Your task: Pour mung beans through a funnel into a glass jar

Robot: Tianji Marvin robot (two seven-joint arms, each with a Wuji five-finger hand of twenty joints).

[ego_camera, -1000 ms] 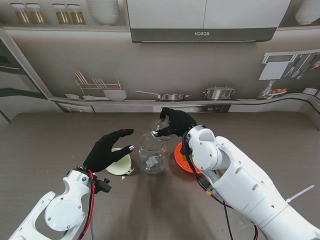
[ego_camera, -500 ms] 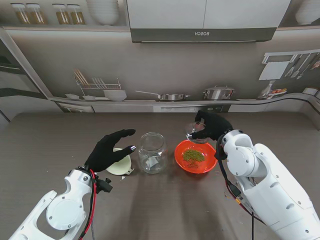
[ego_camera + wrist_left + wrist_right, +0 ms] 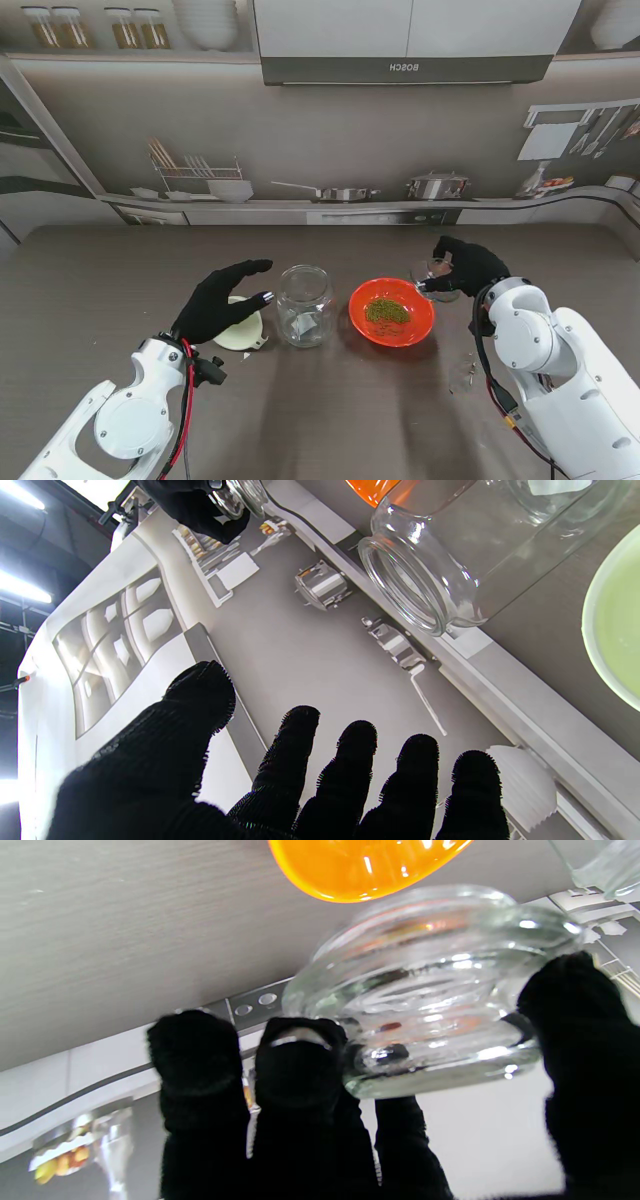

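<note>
Fingers (image 3: 300,1065) of the right hand (image 3: 470,266) clasp the glass lid (image 3: 433,272); left hand (image 3: 218,298) spread wide beside the upright jar (image 3: 304,305).

I am in a kitchen, or a mock-up of one. Beyond my grey-brown worktop (image 3: 120,290) a wall shows a range hood (image 3: 408,68) marked BOSCH, a dish rack (image 3: 197,170) with utensils, a frying pan (image 3: 340,192) and a lidded steel pot (image 3: 437,186) on a shelf, knives on a rail (image 3: 590,125), and jars (image 3: 95,27) on a high shelf. It looks flat, perhaps a printed backdrop.
</note>
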